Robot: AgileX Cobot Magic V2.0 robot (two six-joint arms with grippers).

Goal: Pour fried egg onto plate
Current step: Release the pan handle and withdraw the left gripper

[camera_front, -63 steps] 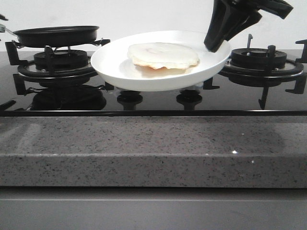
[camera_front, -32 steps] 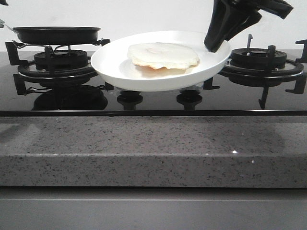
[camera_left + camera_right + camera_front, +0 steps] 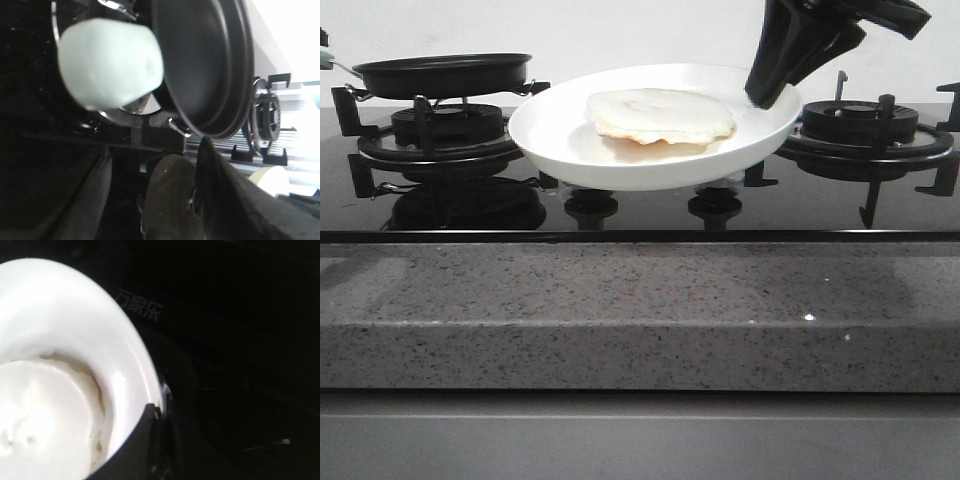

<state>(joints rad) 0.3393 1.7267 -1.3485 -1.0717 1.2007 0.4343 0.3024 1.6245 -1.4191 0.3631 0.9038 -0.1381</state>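
Fried egg (image 3: 660, 116): lay flat in the well of the plate, just beside the right end effector's tip and toward the left arm's side; an orange-red tinge showed under its near edge. Judged already poured, so the main transfer looked done.

Plate (image 3: 570, 150): white, shallow, held above the hob between the two burners, its face tipped toward the front camera. The right wrist view showed its rim (image 3: 142, 365) running into the grip.

Right end effector (image 3: 767, 92): came down from above onto the plate's far right rim, fingers pressed together on that rim, carrying the plate clear of the knobs below.

Frying pan (image 3: 442, 75): black, empty as far as could be seen, well apart from the right end effector on the far left, level over the left burner (image 3: 445, 125); whether it rested on the grate could not be told.

Pan handle (image 3: 110, 65): pale green, blurred, lying directly ahead of the left end effector.

Left end effector (image 3: 170, 210): only dark finger shapes near the lens; still spread and closing, not yet gripping the handle.

Right burner (image 3: 865, 120): unoccupied, just beyond the right end effector.

Tabletop (image 3: 640, 320): speckled grey stone edge, nearest the camera.
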